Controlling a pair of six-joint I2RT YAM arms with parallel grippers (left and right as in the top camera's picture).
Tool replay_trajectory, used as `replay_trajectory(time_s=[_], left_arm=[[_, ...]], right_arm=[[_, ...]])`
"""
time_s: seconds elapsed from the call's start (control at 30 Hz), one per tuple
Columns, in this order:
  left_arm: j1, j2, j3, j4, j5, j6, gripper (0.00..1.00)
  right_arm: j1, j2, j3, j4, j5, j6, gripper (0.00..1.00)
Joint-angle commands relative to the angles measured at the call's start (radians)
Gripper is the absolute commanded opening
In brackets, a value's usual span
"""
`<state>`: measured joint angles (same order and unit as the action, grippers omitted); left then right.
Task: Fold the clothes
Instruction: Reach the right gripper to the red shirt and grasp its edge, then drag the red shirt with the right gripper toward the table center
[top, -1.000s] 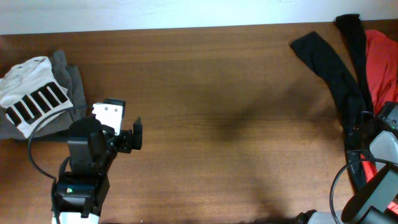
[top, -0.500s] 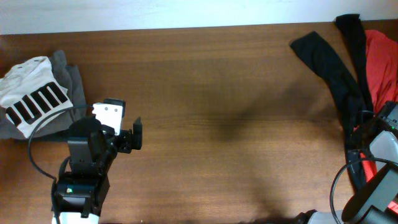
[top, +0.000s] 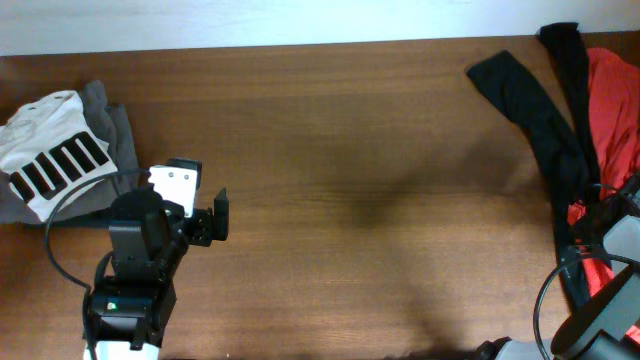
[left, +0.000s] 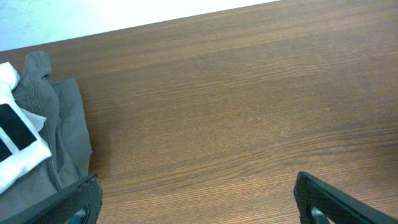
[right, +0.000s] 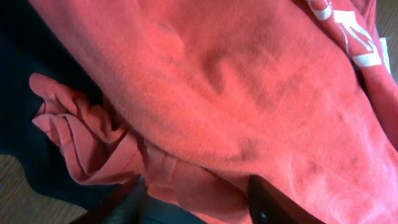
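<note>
A red garment (right: 249, 93) with white print fills the right wrist view and lies over a black garment (top: 540, 110) at the table's far right. My right gripper (right: 196, 202) is down in the red cloth, its fingers partly apart on either side of a bunched red fold. In the overhead view it sits at the right edge (top: 612, 215). My left gripper (left: 196, 199) is open and empty above bare wood at the front left (top: 212, 218). A folded pile, a white garment with black stripes (top: 50, 155) on grey cloth (top: 110, 130), lies left of it.
The wooden table (top: 350, 180) runs between the two piles. The grey cloth's edge (left: 62, 143) lies just beside my left finger. A black sleeve (top: 505, 80) stretches toward the table's middle from the right pile.
My right arm has shifted slightly right and toward the table's edge, showing a little more red cloth beside it. The left arm has not moved.
</note>
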<state>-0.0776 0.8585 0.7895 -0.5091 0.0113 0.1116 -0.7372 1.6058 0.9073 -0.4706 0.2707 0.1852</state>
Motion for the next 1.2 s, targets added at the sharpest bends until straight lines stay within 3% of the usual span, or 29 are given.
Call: replay_trajectory(time_s=[0.0, 0.1, 0.3, 0.37, 0.4, 0.47, 0.73, 0.93, 1.17], left_arm=[[-0.005, -0.003, 0.021, 0.002, 0.011, 0.006, 0.98], [-0.005, -0.003, 0.021, 0.003, 0.011, 0.006, 0.98], [-0.005, -0.003, 0.021, 0.002, 0.011, 0.006, 0.98], [-0.005, -0.003, 0.021, 0.002, 0.011, 0.006, 0.98], [-0.005, -0.003, 0.021, 0.003, 0.011, 0.006, 0.98], [-0.005, -0.003, 0.021, 0.003, 0.011, 0.006, 0.98], [-0.005, -0.003, 0.021, 0.005, 0.011, 0.006, 0.98], [-0.005, -0.003, 0.021, 0.023, 0.011, 0.006, 0.98], [-0.005, -0.003, 0.021, 0.023, 0.011, 0.006, 0.98]], right_arm=[[-0.005, 0.008, 0.006, -0.004, -0.004, 0.006, 0.52], [-0.005, 0.012, -0.005, -0.004, -0.004, 0.006, 0.50], [-0.005, 0.024, -0.019, 0.004, -0.004, 0.006, 0.37], [-0.005, 0.024, -0.019, 0.007, -0.004, 0.006, 0.27], [-0.005, 0.024, -0.019, 0.006, -0.004, 0.006, 0.13], [-0.005, 0.023, -0.018, 0.004, -0.004, 0.006, 0.04], [0.061, -0.103, 0.135, -0.129, -0.089, -0.013, 0.04], [0.294, -0.262, 0.301, -0.282, -0.247, -0.111, 0.04], [0.777, -0.374, 0.344, -0.406, -0.263, -0.093, 0.04]])
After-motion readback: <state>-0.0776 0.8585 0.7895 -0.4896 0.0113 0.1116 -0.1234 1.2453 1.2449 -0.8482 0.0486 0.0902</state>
